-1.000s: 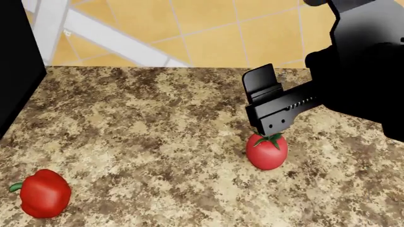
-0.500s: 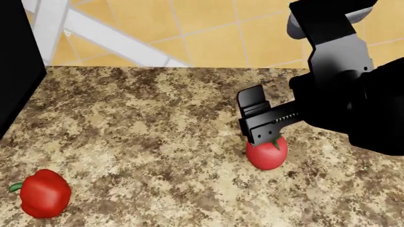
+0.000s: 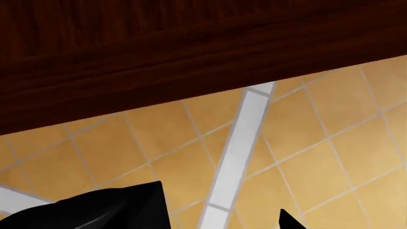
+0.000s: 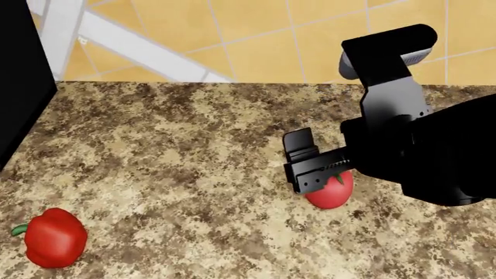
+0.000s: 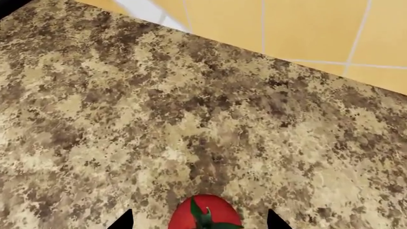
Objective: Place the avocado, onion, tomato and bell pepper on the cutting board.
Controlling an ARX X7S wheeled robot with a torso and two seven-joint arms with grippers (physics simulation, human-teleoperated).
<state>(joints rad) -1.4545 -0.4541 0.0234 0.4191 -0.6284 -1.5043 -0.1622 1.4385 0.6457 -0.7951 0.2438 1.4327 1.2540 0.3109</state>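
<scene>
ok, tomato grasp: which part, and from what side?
Probably across the round body of the tomato at its widest, coming down from above. It sits upright on the countertop, calyx up, with bare counter all round. In the right wrist view it lies between the fingertips of the open right gripper, so that approach looks lined up.

The right gripper (image 4: 310,165) hides the tomato's (image 4: 331,190) upper left — contact unclear, jaw state unreadable.

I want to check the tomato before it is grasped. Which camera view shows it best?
The head view shows the tomato best: it sits on the countertop, partly behind the right gripper. The right wrist view shows only its top and calyx at the picture edge. The left wrist view shows none of it.
</scene>
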